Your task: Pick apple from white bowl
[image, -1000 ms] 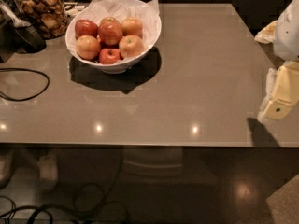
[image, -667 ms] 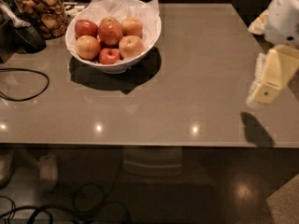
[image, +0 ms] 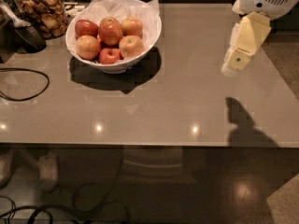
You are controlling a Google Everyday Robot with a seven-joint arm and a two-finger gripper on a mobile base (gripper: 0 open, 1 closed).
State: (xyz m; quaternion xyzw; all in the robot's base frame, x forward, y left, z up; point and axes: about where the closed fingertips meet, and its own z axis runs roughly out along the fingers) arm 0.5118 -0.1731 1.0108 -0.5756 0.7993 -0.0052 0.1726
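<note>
The white bowl (image: 145, 41), lined with crinkled white paper, stands at the back left of the grey table (image: 177, 106). It holds several apples. A pale yellow-orange apple with a reddish blush (image: 131, 45) lies at the bowl's front right, beside a small deep-red apple (image: 110, 55). Two similar pale apples (image: 88, 47) lie at the front left and back right, and darker red apples (image: 110, 31) lie behind. My gripper (image: 232, 65) hangs above the table's right side, well to the right of the bowl and apart from it, holding nothing I can see.
A glass jar of brown snacks (image: 42, 10) stands left of the bowl, with a dark object (image: 25, 36) beside it. A black cable (image: 23, 85) loops on the table's left. The table's front edge runs across the lower middle, with floor cables below.
My gripper has moved leftward and further over the table, from its right edge toward the bowl. The bowl and apples have not moved.
</note>
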